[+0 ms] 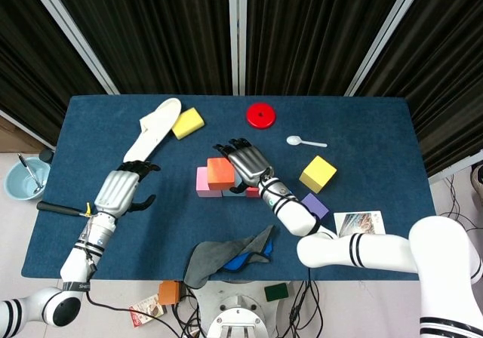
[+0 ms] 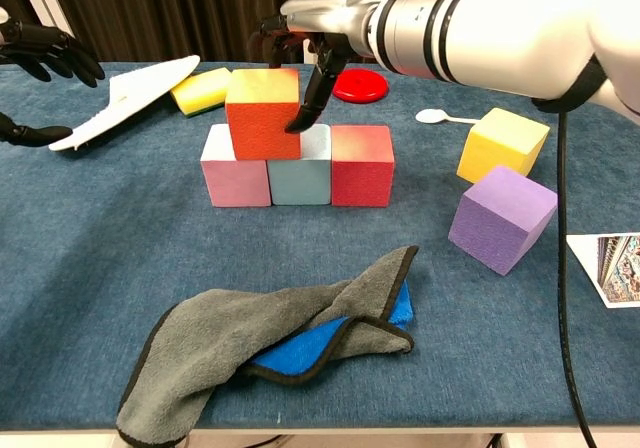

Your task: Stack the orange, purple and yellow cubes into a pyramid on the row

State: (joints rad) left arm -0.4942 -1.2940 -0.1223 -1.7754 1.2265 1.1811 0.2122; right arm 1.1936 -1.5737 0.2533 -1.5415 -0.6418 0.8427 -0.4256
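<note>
Table (image 2: 90,268): matt blue cloth, napped. Orange cube (image 2: 263,114) and purple cube (image 2: 502,217): matt, foam-like, faintly grainy. Grey rag (image 2: 250,343): soft fabric. Right hand (image 2: 310,28): brushed metal back, black fingers (image 2: 314,93). Red disc (image 2: 359,85): glossy plastic.
</note>
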